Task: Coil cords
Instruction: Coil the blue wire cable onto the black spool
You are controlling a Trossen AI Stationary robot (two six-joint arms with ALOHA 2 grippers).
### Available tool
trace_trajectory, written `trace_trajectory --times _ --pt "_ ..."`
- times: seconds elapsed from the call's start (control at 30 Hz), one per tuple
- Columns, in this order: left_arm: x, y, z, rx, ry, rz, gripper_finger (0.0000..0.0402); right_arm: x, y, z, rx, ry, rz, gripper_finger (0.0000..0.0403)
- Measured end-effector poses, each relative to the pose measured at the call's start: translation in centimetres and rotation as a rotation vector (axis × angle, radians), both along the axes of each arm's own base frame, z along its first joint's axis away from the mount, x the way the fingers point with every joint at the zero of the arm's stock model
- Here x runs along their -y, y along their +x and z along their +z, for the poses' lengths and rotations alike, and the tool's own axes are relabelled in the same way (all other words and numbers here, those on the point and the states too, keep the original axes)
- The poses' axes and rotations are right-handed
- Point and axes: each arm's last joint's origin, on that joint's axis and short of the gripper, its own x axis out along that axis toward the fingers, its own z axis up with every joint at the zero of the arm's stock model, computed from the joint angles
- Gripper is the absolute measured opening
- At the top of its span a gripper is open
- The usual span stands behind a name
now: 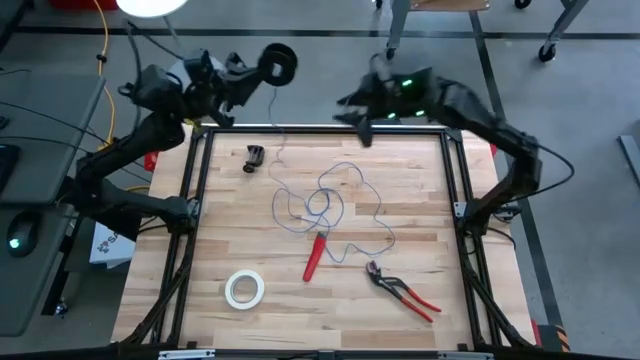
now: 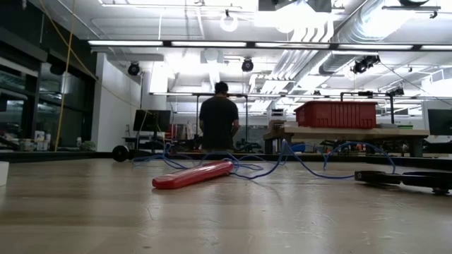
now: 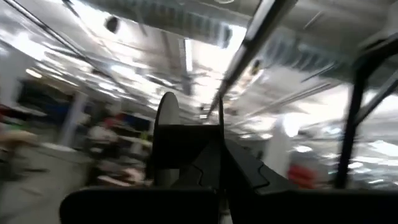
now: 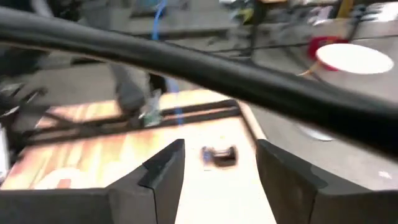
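Note:
The thin blue-violet wire [image 1: 325,200] lies in loose loops on the middle of the wooden table and also shows in the low view [image 2: 296,164]. One strand [image 1: 273,120] rises from the loops to the small black round spool [image 1: 280,62]. My left gripper [image 1: 255,75] is shut on the spool, raised beyond the table's far left edge. My right gripper [image 1: 360,118] is open and empty above the far edge, right of the middle; in its wrist view [image 4: 221,165] the fingers stand wide apart over the table. My left gripper holds the black spool at its side [image 1: 268,68], coming at it level from the table's left. The spool's round flange [image 3: 166,118] stands on edge beyond the fingers. The spool is lifted clear, and the wire hangs from it slack to the table.
A small black object [image 1: 255,158] lies at the far left. A red-handled tool [image 1: 315,256] lies below the loops and red-handled pliers [image 1: 402,291] at the near right. A white tape roll [image 1: 244,288] lies at the near left. A person [image 2: 219,120] stands in the room beyond.

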Motion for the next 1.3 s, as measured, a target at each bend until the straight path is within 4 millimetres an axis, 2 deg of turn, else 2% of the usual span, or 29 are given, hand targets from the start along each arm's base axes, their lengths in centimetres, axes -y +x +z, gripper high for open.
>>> trace_trajectory --times 0.1,0.2,0.3,0.37,0.47,0.6,0.73,0.87,0.97,1.1,1.23,1.3 --pt "-0.3 1.3 -0.6 -0.006 -0.070 -0.095 0.0001 -0.2 2.7 -1.2 0.031 -0.020 0.084 0.0188" --pt "-0.2 1.8 -1.2 -0.072 -0.066 -0.143 0.0000 0.1 5.0 -2.2 0.084 -0.034 0.148 0.0188" --pt "-0.1 1.5 -2.6 -0.259 -0.049 -0.091 0.0000 0.6 6.2 -3.9 0.038 -0.010 0.187 0.0188" --pt "0.2 1.3 -4.0 -0.400 -0.051 -0.019 0.0000 0.9 6.1 -4.6 -0.010 -0.004 0.201 0.0188" --pt "0.8 0.3 -5.7 -0.488 -0.076 0.080 0.0000 1.8 5.2 -5.0 -0.083 -0.016 0.201 0.0188" --pt "1.8 -1.0 -8.0 -0.384 -0.116 0.155 0.0000 3.6 3.6 -6.3 -0.204 0.059 0.227 0.0188" --pt "2.1 -1.6 -12.0 -0.245 -0.207 0.210 0.0000 5.1 1.7 -7.4 -0.330 0.109 0.237 0.0187" --pt "1.8 -1.1 -15.4 -0.254 -0.260 0.248 0.0000 6.5 -0.1 -8.4 -0.402 0.207 0.236 0.0187" --pt "1.6 -0.4 -16.5 -0.325 -0.240 0.263 0.0000 6.8 -1.3 -10.2 -0.408 0.311 0.231 0.0187" --pt "1.4 -0.2 -15.7 -0.353 -0.167 0.295 0.0000 5.4 -2.9 -14.6 -0.363 0.391 0.144 0.0187" --pt "1.0 -0.3 -15.1 -0.369 -0.127 0.274 0.0000 1.8 -5.1 -20.1 -0.252 0.505 -0.041 0.0187" --pt "0.8 -0.3 -14.8 -0.363 -0.112 0.245 0.0000 -0.2 -5.8 -21.5 -0.122 0.546 -0.123 0.0187"
